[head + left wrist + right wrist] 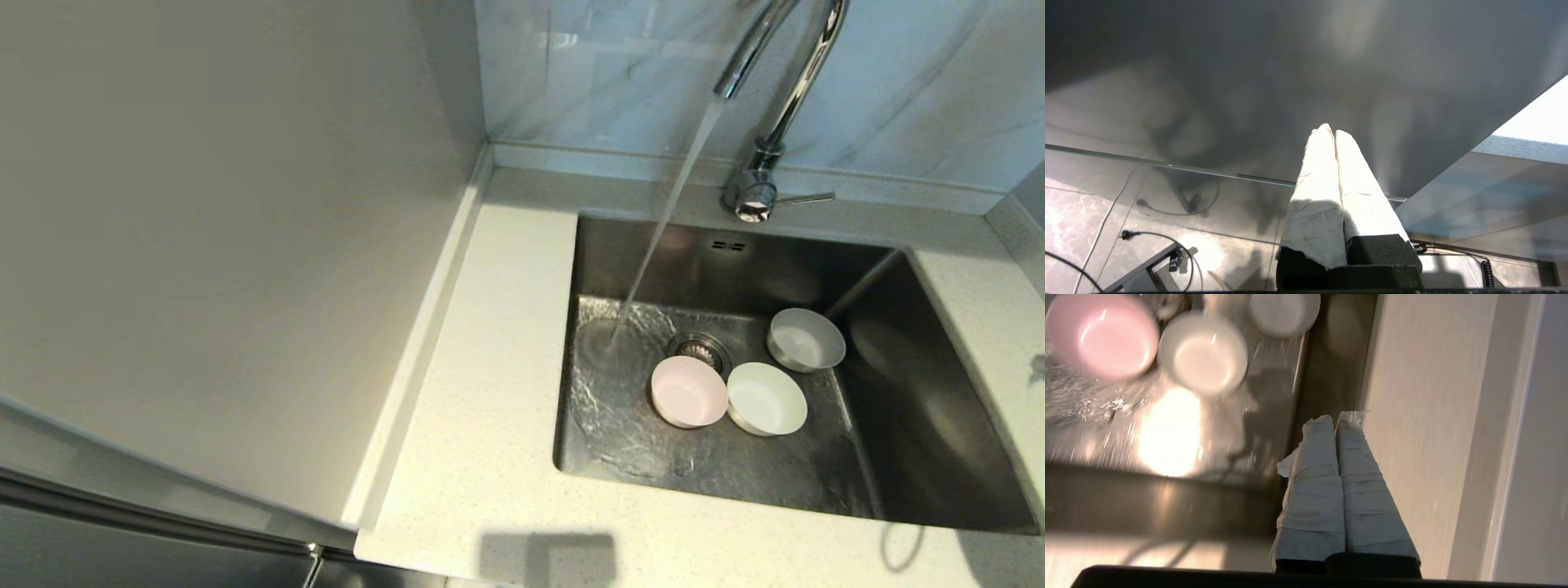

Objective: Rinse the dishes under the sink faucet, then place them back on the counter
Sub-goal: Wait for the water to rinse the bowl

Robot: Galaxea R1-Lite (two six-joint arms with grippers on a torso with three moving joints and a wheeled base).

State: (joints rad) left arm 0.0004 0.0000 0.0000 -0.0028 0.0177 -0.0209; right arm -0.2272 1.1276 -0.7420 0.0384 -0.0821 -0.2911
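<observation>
Three small bowls lie on the floor of the steel sink (914, 343): a pale pink bowl (688, 391) by the drain, a white bowl (766, 398) touching its right side, a pale grey bowl (805, 339) behind them. The chrome faucet (775, 106) runs; its stream lands on the sink floor left of the bowls. My right gripper (1336, 416) is shut and empty above the sink's right rim, with the pink bowl (1102, 337), white bowl (1203, 353) and grey bowl (1284, 310) beyond it. My left gripper (1330, 130) is shut and empty, parked low beside a grey panel.
The speckled counter (490, 425) wraps the sink on the left, front and right. A beige wall panel (204, 245) rises on the left. The strainer drain (700, 349) sits behind the pink bowl. Cables (1159, 237) lie on the tiled floor below the left arm.
</observation>
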